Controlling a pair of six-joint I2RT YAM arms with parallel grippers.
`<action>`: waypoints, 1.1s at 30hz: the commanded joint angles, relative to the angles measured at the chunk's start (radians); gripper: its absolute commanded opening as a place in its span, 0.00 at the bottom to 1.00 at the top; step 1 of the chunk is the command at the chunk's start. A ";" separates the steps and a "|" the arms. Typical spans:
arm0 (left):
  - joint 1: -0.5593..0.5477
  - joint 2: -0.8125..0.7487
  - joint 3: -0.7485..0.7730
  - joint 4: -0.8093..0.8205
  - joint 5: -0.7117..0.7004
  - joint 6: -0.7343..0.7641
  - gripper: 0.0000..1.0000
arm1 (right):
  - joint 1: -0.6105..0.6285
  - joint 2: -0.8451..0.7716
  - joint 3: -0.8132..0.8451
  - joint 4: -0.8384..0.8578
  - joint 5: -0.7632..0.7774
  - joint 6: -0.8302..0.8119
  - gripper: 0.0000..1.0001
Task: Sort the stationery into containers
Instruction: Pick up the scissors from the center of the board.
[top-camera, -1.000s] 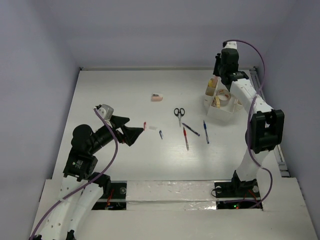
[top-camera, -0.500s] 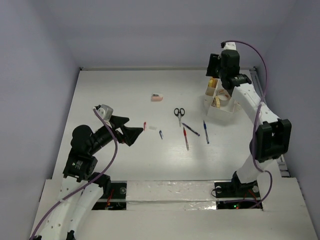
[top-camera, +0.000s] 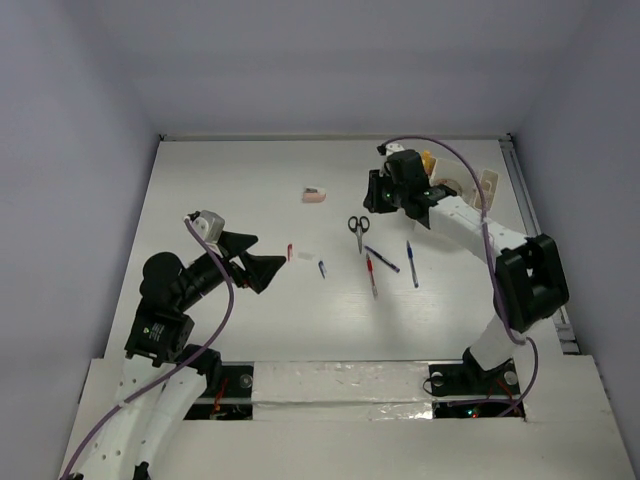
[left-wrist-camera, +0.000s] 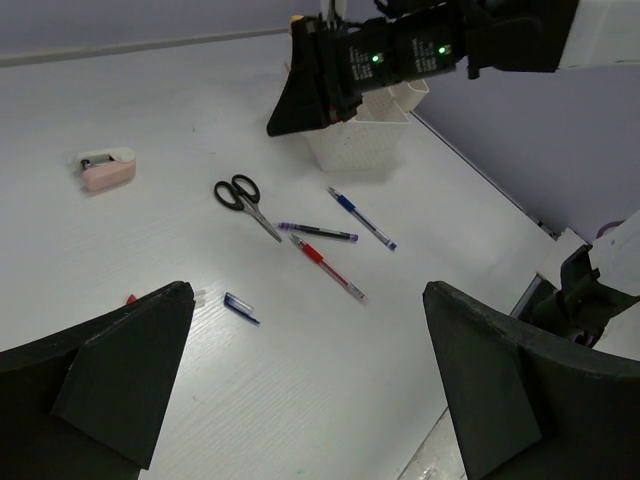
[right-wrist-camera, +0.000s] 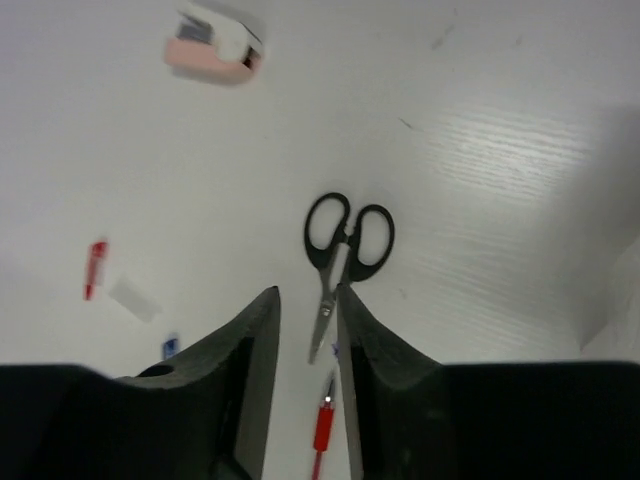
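Black-handled scissors (top-camera: 358, 225) (right-wrist-camera: 345, 240) lie shut on the white table. A red pen (top-camera: 371, 275), a dark pen (top-camera: 382, 259) and a blue pen (top-camera: 411, 263) lie just in front of them. A pink block (top-camera: 314, 195) (left-wrist-camera: 105, 170) rests further left. My right gripper (top-camera: 375, 198) (right-wrist-camera: 306, 292) hovers above the table just behind the scissors, its jaws a narrow gap apart and empty. The cream organizer (left-wrist-camera: 365, 140) stands to the right of it, mostly hidden by the right arm in the top view. My left gripper (top-camera: 262, 262) (left-wrist-camera: 310, 380) hangs wide open and empty over the near left.
A small blue cap (top-camera: 321, 268), a red cap (top-camera: 290, 251) and a white scrap (top-camera: 306, 256) lie just beyond the left fingertips. The table's right edge (left-wrist-camera: 520, 215) runs close to the right of the organizer. Purple-grey walls enclose the table.
The right arm has swung from above the organizer leftward and down to just behind the scissors. The left arm has stayed still.
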 joint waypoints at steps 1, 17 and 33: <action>-0.005 -0.012 -0.013 0.039 0.014 -0.007 0.99 | -0.007 0.078 0.034 -0.055 -0.070 0.001 0.37; -0.005 -0.007 -0.013 0.040 0.025 -0.006 0.99 | -0.007 0.342 0.215 -0.131 0.117 -0.034 0.30; -0.014 -0.002 -0.012 0.042 0.037 -0.005 0.99 | -0.007 0.476 0.354 -0.216 0.131 -0.077 0.27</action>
